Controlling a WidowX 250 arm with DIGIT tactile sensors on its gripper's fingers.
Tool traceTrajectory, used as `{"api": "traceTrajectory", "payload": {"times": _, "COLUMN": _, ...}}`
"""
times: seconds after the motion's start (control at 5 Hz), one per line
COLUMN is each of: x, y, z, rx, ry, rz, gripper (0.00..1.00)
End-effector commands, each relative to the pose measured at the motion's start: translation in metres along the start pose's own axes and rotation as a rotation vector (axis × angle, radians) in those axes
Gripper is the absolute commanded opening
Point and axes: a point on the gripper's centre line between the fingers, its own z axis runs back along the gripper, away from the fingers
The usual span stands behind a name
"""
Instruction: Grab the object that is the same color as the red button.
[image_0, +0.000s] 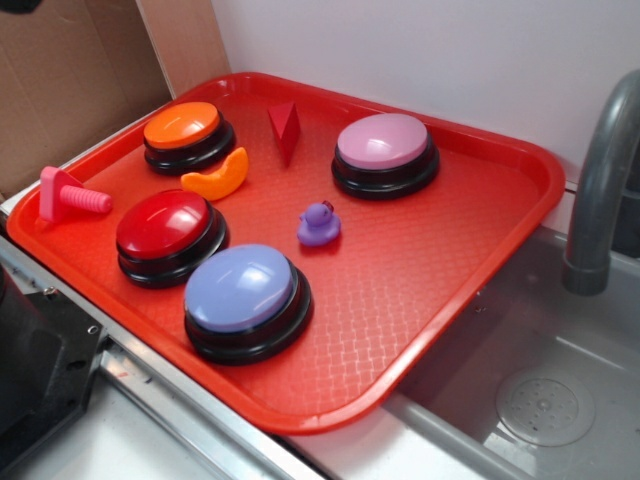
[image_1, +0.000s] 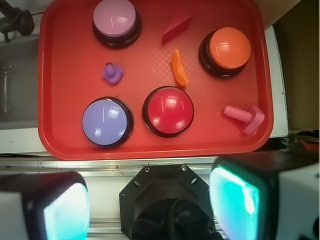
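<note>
The small red wedge block stands at the back of the red tray, between the orange and pink buttons; in the wrist view the wedge is near the top. The dark-red dome button sits on its black base at the tray's front left, and shows in the wrist view mid-frame. My gripper hangs high above the tray's near edge, over the robot base, far from the wedge. Its two fingers are wide apart and hold nothing. The gripper is out of the exterior view.
On the tray: an orange button, pink button, lavender button, orange crescent, purple duck, pink T-bolt. A grey sink and faucet lie right; cardboard stands at the back left.
</note>
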Motion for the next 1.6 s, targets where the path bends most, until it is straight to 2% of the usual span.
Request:
{"api": "traceTrajectory", "payload": {"times": 0.0, "x": 0.0, "y": 0.0, "z": 0.0, "rx": 0.0, "ry": 0.0, "rz": 0.0, "gripper": 1.0}}
{"api": "traceTrajectory", "payload": {"times": 0.4, "x": 0.049, "y": 0.008, "z": -0.025, "rx": -0.042, "ry": -0.076, "rz": 0.143, "gripper": 1.0}}
{"api": "traceTrajectory", "payload": {"times": 0.6, "x": 0.089, "y": 0.02, "z": -0.045, "rx": -0.04, "ry": -0.087, "rz": 0.301, "gripper": 1.0}}
{"api": "traceTrajectory", "payload": {"times": 0.8, "x": 0.127, "y": 0.026, "z": -0.07, "rx": 0.006, "ry": -0.123, "rz": 0.488, "gripper": 1.0}}
{"api": "traceTrajectory", "payload": {"times": 1.0, "x": 0.151, "y": 0.036, "z": -0.094, "rx": 0.068, "ry": -0.167, "rz": 0.666, "gripper": 1.0}}
{"api": "traceTrajectory", "payload": {"times": 1.2, "x": 0.168, "y": 0.043, "z": -0.11, "rx": 0.105, "ry": -0.186, "rz": 0.73, "gripper": 1.0}}
{"api": "traceTrajectory", "payload": {"times": 1.4, "x": 0.184, "y": 0.053, "z": -0.142, "rx": 0.17, "ry": -0.166, "rz": 0.825, "gripper": 1.0}}
